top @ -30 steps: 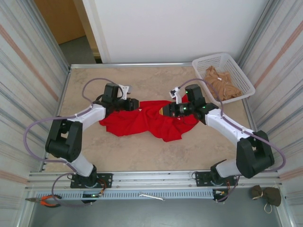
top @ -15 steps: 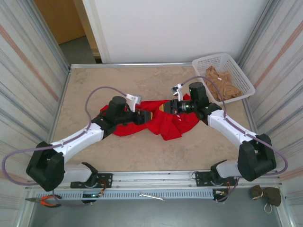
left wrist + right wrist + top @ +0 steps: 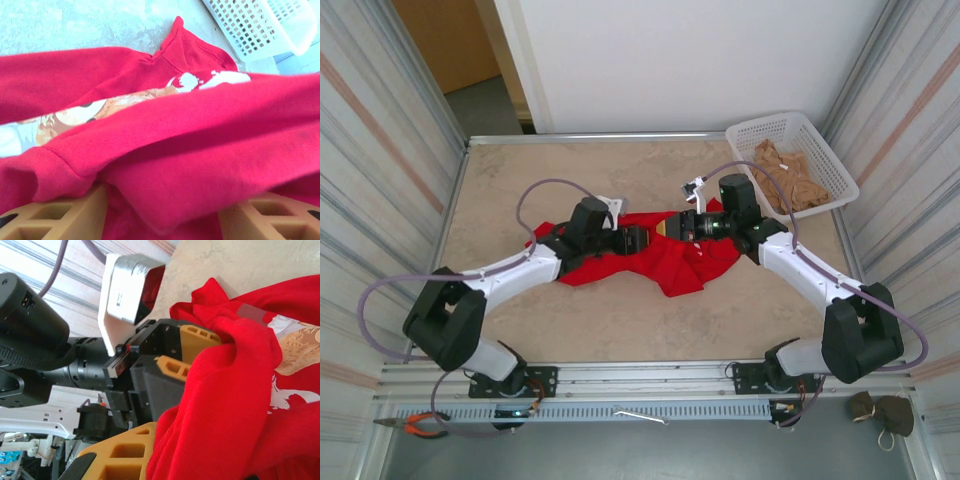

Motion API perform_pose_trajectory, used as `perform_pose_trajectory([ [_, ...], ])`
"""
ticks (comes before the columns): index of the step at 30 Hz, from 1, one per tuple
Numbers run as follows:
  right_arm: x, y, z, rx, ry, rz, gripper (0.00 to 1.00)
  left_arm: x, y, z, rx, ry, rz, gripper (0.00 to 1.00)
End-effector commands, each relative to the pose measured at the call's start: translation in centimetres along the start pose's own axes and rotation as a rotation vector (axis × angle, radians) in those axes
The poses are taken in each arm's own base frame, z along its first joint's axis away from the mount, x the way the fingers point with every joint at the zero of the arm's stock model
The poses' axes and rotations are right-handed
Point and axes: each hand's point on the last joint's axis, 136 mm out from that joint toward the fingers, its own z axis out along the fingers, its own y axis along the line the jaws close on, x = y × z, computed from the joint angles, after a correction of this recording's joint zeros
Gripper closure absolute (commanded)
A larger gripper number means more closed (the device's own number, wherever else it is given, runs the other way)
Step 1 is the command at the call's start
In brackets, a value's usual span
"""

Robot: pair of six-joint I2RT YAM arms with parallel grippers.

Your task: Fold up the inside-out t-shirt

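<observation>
Item, seen from above: the inside-out t-shirt [image 3: 665, 268], bright red, lies crumpled at the middle of the table [image 3: 520, 180], spread left to right between the two arms. The left gripper [image 3: 642, 238] and right gripper [image 3: 667, 228] face each other close together over the shirt's far edge. A white basket [image 3: 790, 128] stands at the far right corner and holds a tan cloth [image 3: 788, 180]. Orange-handled pliers [image 3: 420, 425] lie on the near rail at the left. Item, left wrist camera: both tan fingers [image 3: 55, 217] stand apart at the bottom of the view. A thick fold of red shirt bulges in the gap between them and is not squeezed flat. A white and tan print [image 3: 75, 117] shows on the cloth beyond, and the basket sits at the upper right. Item, right wrist camera: one tan finger [image 3: 117, 455] of the right gripper shows at the lower edge, and the other is under red cloth. This gripper is closed and has the shirt pinched, with the cloth rising in a bunched ridge from it. The left gripper sits just beyond, its tan fingers against that same ridge.
</observation>
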Motion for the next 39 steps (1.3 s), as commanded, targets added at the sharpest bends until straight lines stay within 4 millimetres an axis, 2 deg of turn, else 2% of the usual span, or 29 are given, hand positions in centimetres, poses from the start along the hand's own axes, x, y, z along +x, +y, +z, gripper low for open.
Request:
perform_pose_trajectory([
  [1, 0.0, 1.1, -0.3, -0.018, -0.002, -0.017, 1.0, -1.2, -0.2, 1.1, -0.015, 0.002, -0.005, 0.53],
  [2, 0.0, 0.9, -0.5, -0.012, -0.002, -0.018, 1.0, -1.3, -0.5, 1.4, -0.004, 0.011, 0.001, 0.64],
  [4, -0.3, -0.1, -0.9, 0.004, -0.007, 0.0, 1.0, -1.5, -1.3, 1.3, 0.029, 0.029, 0.024, 0.91],
  [5, -0.4, -0.6, -1.0, 0.012, -0.01, 0.01, 1.0, -1.7, -1.7, 0.9, 0.04, 0.029, 0.033, 1.0],
  [9, -1.1, -4.5, -1.0, 0.082, -0.025, 0.084, 1.0, -3.6, -4.1, -2.7, 0.152, -0.022, 0.027, 1.0],
  [13, -1.3, -9.8, 0.1, 0.208, -0.036, 0.186, 1.0, -5.2, -7.2, -6.6, 0.355, -0.071, 0.009, 1.0],
  [16, -1.3, -12.9, 0.9, 0.264, -0.033, 0.254, 1.0, -6.2, -8.3, -8.6, 0.501, -0.106, -0.04, 1.0],
  [17, -1.3, -13.5, 1.2, 0.27, -0.029, 0.266, 0.98, -6.4, -8.4, -8.9, 0.532, -0.113, -0.055, 1.0],
  [18, -1.3, -13.9, 1.2, 0.281, -0.025, 0.281, 0.8, -6.5, -8.3, -9.2, 0.556, -0.117, -0.074, 1.0],
  [19, -1.3, -13.7, 1.2, 0.283, -0.025, 0.284, 0.61, -6.6, -8.1, -9.2, 0.564, -0.121, -0.09, 1.0],
  [21, -1.2, -12.9, 0.5, 0.307, -0.043, 0.263, 0.45, -6.6, -7.8, -9.3, 0.565, -0.125, -0.106, 1.0],
  [22, -1.1, -12.3, -0.1, 0.335, -0.055, 0.245, 0.42, -6.6, -7.7, -9.3, 0.563, -0.125, -0.12, 1.0],
  [26, -0.1, -9.4, -2.3, 0.405, -0.099, 0.168, 0.43, -6.3, -6.2, -8.6, 0.501, -0.122, -0.233, 1.0],
  [29, 0.6, -6.1, -2.2, 0.37, -0.075, 0.077, 0.52, -6.1, -5.4, -8.5, 0.481, -0.136, -0.289, 1.0],
  [31, 1.1, -4.4, -1.4, 0.356, -0.041, 0.024, 0.52, -5.9, -5.2, -8.5, 0.481, -0.133, -0.314, 1.0],
  [33, 1.4, -3.1, 0.0, 0.334, -0.009, -0.012, 0.45, -6.0, -5.2, -8.5, 0.485, -0.132, -0.335, 1.0],
  [35, 1.7, -2.6, 1.4, 0.325, 0.017, -0.042, 0.41, -6.2, -5.3, -8.5, 0.485, -0.127, -0.346, 1.0],
  [39, 1.8, -2.6, 3.7, 0.3, 0.046, -0.047, 0.42, -6.3, -5.4, -8.7, 0.481, -0.125, -0.341, 1.0],
])
